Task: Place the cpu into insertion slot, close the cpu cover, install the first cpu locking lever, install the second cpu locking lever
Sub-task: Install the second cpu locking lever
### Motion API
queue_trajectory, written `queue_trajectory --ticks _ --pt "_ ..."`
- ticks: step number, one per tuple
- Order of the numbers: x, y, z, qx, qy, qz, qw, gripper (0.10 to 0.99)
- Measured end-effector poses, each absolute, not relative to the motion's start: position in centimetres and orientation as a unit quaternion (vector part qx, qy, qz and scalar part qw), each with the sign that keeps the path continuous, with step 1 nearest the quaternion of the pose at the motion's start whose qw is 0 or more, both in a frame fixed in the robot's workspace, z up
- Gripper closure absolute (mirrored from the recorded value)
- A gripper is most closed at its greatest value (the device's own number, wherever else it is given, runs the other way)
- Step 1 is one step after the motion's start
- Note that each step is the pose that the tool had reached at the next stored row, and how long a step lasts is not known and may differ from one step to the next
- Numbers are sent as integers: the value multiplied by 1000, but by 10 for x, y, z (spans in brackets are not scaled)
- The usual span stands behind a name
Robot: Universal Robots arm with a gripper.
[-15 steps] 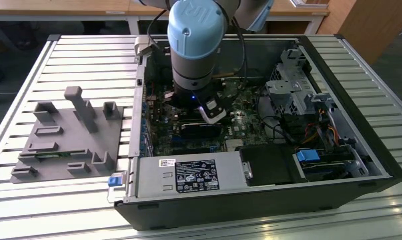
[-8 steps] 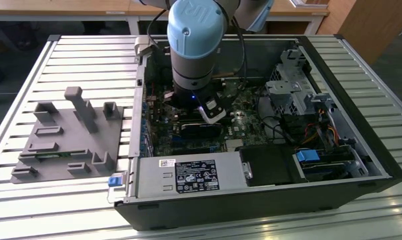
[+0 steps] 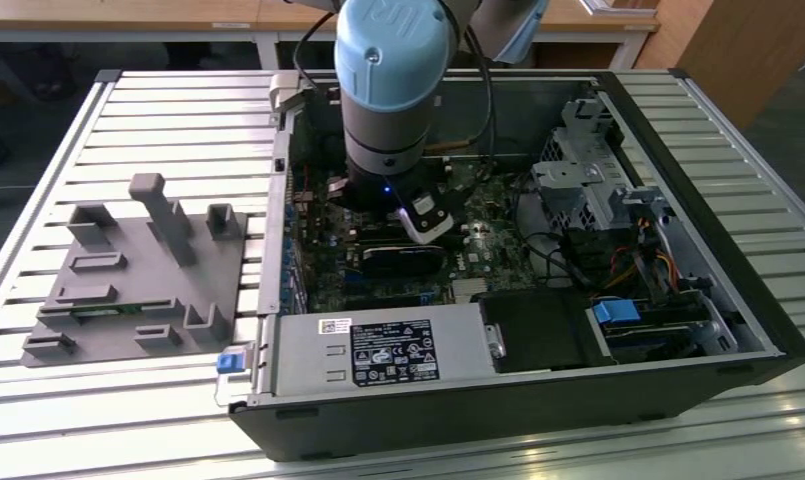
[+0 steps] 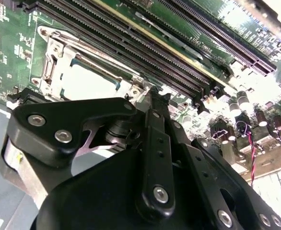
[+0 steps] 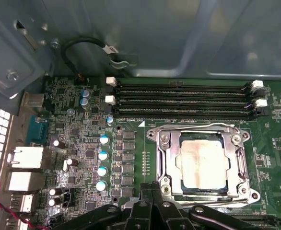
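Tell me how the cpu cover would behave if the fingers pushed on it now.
The cpu cover is a thin silvery frame lying flat around the cpu, so it would probably flex a little rather than slide. Its shiny metal looks slippery for the gripper. It seems attached at the insertion slot, so it would likely pivot, not lift free.

The cpu (image 5: 202, 164) was a flat silver square. It lay flat in the slot (image 5: 165, 167) on the green board. The shiny cover (image 5: 240, 163) was shut down flat around it, like a frame.
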State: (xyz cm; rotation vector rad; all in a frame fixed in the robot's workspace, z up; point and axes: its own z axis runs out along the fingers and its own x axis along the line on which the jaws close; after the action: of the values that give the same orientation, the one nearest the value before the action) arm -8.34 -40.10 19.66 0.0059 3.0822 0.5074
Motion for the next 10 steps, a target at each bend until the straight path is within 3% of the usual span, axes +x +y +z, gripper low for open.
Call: queue_trajectory --ticks 10 --pt "-83 -401 213 2 986 167 9 980"
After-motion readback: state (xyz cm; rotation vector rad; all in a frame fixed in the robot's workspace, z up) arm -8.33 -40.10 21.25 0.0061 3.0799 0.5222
